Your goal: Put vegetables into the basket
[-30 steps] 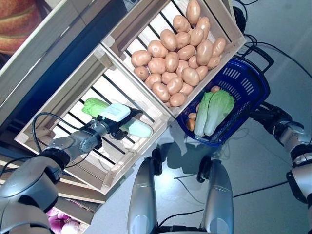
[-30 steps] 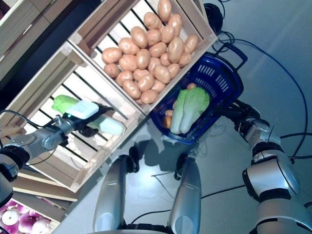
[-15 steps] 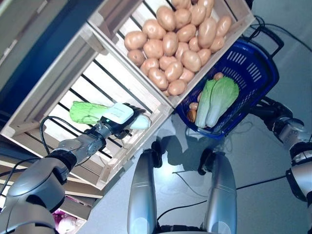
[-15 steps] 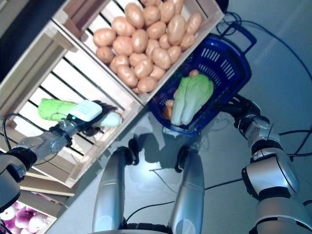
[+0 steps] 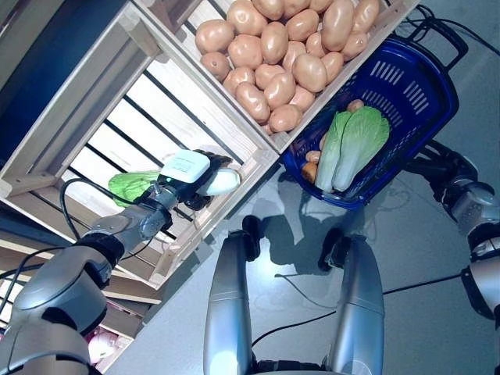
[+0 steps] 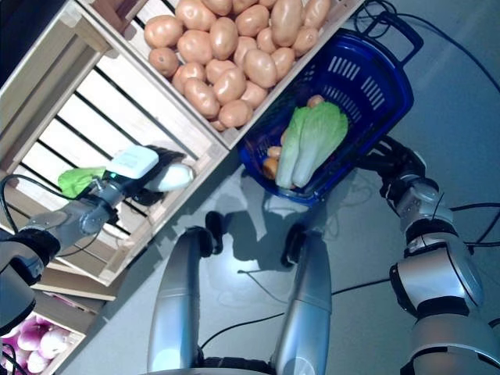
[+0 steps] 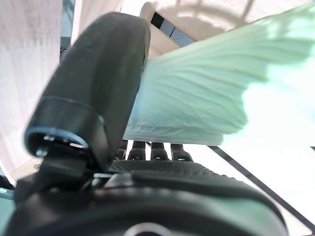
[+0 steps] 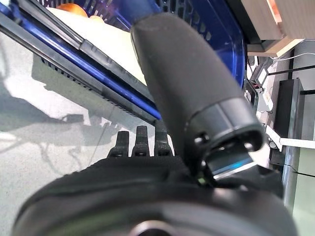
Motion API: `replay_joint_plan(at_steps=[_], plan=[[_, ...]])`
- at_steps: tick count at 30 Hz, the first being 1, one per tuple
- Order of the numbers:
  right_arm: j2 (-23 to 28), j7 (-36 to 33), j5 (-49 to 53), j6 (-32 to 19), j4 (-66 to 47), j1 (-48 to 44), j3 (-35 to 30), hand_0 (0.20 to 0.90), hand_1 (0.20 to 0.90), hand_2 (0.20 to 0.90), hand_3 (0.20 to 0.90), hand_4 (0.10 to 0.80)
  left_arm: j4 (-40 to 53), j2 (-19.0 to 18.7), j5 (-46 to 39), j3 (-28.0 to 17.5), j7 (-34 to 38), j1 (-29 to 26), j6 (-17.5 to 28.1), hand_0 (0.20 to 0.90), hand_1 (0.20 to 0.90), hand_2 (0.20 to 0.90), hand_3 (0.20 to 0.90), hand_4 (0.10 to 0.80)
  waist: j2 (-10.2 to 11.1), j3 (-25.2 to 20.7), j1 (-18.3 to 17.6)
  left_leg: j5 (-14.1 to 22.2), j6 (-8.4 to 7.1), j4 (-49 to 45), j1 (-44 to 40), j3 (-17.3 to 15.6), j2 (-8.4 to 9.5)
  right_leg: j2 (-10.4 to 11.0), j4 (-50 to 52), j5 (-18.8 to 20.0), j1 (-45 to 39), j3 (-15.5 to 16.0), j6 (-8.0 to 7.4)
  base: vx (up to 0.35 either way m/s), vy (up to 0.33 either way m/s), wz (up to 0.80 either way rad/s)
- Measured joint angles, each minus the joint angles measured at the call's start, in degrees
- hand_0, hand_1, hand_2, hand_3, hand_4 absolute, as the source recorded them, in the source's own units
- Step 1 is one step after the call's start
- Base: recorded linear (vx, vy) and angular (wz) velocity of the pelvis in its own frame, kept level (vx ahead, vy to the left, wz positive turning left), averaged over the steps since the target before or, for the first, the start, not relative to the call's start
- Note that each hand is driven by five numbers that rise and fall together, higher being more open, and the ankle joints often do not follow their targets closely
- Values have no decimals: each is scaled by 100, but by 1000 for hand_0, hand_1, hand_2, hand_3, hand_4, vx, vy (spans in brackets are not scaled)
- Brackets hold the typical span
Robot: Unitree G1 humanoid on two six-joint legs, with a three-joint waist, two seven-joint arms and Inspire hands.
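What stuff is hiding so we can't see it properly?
- Left robot hand: in the head views its white cover hides the fingers around the cabbage.
- Right robot hand: it shows beside the blue basket in the head views; its grip on the basket is unclear.
- Orange vegetables in the basket: mostly covered by the two cabbages.
- Potato crate: cut off by the top edge.

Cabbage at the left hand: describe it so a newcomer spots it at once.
Find the slatted wooden crate beside the crate of potatoes. At its front edge the left hand is open around a pale green cabbage, the only one outside the blue basket.
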State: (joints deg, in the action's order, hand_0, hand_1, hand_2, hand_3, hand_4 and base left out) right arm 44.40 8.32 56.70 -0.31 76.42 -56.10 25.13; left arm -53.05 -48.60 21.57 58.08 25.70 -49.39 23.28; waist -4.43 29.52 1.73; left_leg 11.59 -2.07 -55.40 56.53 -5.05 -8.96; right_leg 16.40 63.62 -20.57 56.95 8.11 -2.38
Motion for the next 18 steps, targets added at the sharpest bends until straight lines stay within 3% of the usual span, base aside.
replay_joint_plan(at_steps=[14, 18], plan=[[52, -10, 3, 3, 11, -8, 0, 900, 900, 900, 900, 800, -89, 78, -171, -114, -130, -268, -60, 300, 300, 300, 300, 400, -29, 2, -20, -42, -28, -132, -19, 16, -18, 1, 87, 20, -20, 8, 44, -23, -5, -2], [20, -9, 4, 32, 12, -8, 29, 900, 900, 900, 900, 800, -246, 267, -164, -107, -148, -234, -145, 300, 300, 300, 300, 400, -37, 7, -26, -27, -16, -137, -155, 6, -29, -5, 69, 14, -164, 0, 54, 0, 0, 0]])
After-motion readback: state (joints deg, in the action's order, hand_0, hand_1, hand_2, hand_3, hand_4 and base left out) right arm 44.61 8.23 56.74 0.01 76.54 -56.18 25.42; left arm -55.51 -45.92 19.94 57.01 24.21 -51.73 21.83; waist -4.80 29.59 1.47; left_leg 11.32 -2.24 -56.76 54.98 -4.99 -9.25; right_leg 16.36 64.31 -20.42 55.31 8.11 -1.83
